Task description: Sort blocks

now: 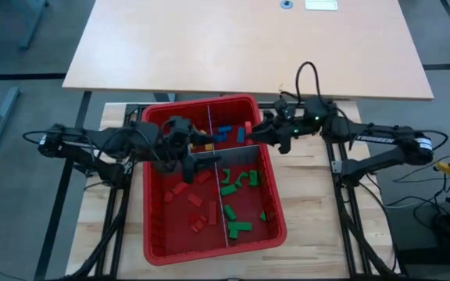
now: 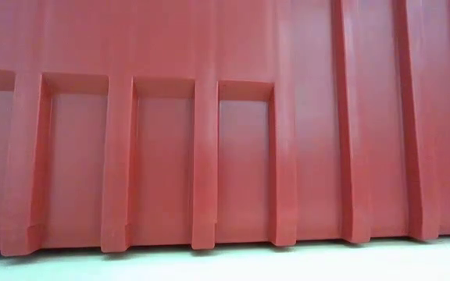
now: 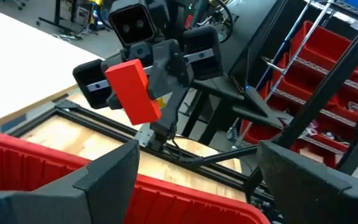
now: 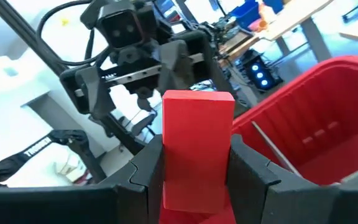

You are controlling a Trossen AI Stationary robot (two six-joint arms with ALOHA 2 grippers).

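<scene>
over the bin (image 1: pixel 156 251) rim, right end effector (image 1: pixel 253 133) clamps a red block (image 4: pixel 196 148).

Both arms (image 1: pixel 108 144) crowd the red bin's (image 1: pixel 201 254) far half, near half open, grey dividers (image 1: pixel 219 183) cross it

Glossy plastic bin (image 1: pixel 156 248), pale wood table (image 1: pixel 311 234)

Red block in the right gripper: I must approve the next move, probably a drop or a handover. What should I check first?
1. Red block clamped in right gripper: ok.
2. Left gripper open: ok.
3. Block ahead of the left gripper: ok.
4. Gap between the grippers: short.
5. Loose red blocks share one compartment of the bin: ok.
</scene>
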